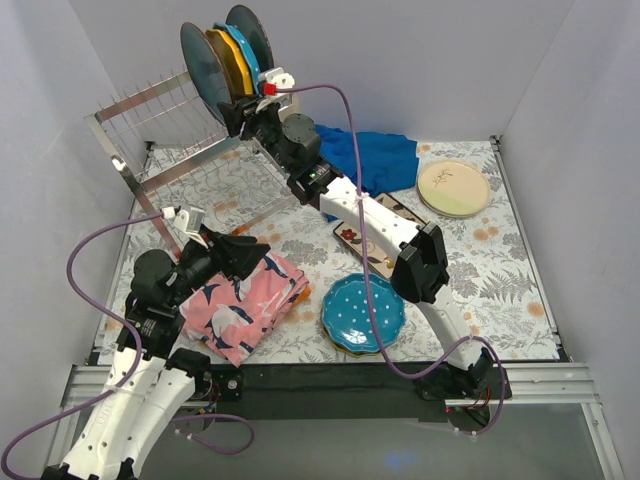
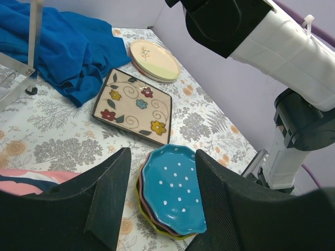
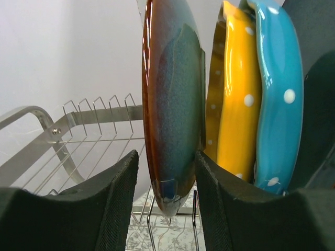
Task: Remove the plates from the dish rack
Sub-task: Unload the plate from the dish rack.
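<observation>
The silver wire dish rack stands at the back left. Several plates stand upright in it: a dark teal one, an orange one, a teal dotted one and another dark one. My right gripper is open. In the right wrist view it straddles the lower rim of the dark teal plate, with a thin gap on the left side. My left gripper is open and empty. It hovers to the left of a stack topped by a teal dotted plate.
A folded pink patterned cloth lies under my left arm. The teal-topped stack, a square floral plate and a round cream plate lie on the patterned table. A blue cloth lies at the back. Grey walls enclose the table.
</observation>
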### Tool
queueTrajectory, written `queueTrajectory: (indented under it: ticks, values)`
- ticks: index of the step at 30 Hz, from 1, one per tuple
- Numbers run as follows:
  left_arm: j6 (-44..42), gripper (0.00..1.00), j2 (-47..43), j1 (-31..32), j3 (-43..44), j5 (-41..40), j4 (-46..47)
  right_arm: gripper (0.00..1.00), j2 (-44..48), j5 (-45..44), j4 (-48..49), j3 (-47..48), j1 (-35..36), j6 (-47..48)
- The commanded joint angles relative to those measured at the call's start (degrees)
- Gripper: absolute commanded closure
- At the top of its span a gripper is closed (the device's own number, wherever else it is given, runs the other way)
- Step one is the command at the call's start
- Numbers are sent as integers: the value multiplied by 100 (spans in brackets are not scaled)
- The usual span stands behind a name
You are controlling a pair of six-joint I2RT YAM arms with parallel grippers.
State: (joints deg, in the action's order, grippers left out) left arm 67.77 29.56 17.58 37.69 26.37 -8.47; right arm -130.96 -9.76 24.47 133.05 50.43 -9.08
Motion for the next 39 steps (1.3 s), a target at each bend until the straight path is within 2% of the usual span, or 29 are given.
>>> queueTrajectory:
  ticks: [1, 10, 26, 35, 38, 39]
  values:
    - [-281, 49, -3, -27, 63, -27, -322, 45, -123, -211, 339, 256, -25, 363]
    - [-317, 48, -73, -27, -51, 114, -410, 40, -308, -166, 743, 265, -25, 776]
    - [-352, 48, -249, -27, -148, 255, -454, 41, -571, -395, 1490, 459, -25, 1409]
    - [-431, 48, -284, -27, -192, 395, -445, 46, -571, -501, 1772, 458, -34, 1787]
    - [-405, 48, -267, -27, -201, 421, -436, 54, -580, -527, 1816, 449, -34, 1918]
    - [-413, 48, -267, -18, -210, 430, -436, 61, -580, -527, 1833, 458, -42, 1954]
